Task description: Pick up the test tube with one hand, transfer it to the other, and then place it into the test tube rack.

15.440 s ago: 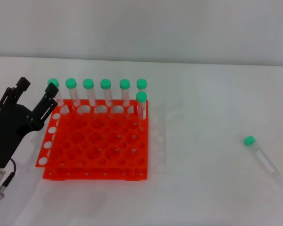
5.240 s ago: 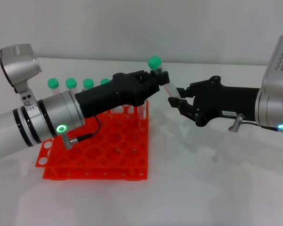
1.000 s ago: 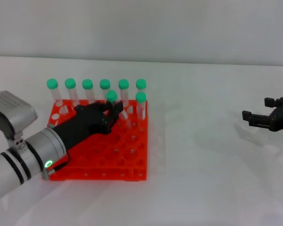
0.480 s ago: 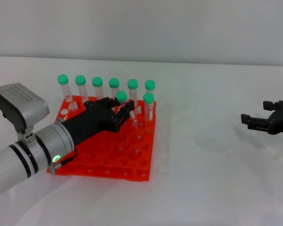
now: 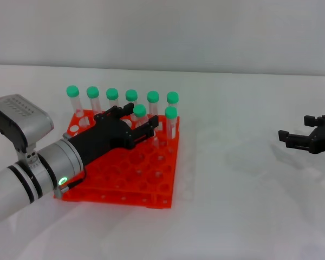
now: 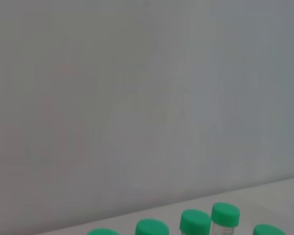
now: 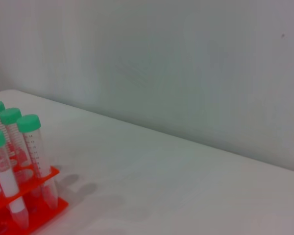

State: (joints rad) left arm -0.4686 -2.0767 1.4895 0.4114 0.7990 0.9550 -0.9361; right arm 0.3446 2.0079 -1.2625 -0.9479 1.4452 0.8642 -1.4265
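The orange-red test tube rack [image 5: 147, 185] stands left of centre on the white table. The test tube [image 5: 140, 110], clear with a green cap, leans at a slant in the rack's second row. My left gripper [image 5: 134, 120] hovers over the rack with its black fingers [image 5: 149, 128] spread on either side of that tube, open. My right gripper [image 5: 307, 138] is open and empty at the far right, low over the table. The right wrist view shows a corner of the rack [image 7: 43, 201] with capped tubes [image 7: 30, 123]. The left wrist view shows only green caps [image 6: 225, 214].
Several identical green-capped tubes [image 5: 112, 93] fill the rack's back row, and one more [image 5: 170, 113] stands beside the placed tube. A plain pale wall [image 5: 162, 32] runs behind the table.
Over the last second the rack slid a little to the right with the left gripper. The left fingers have spread apart from the tube. The right gripper has barely moved.
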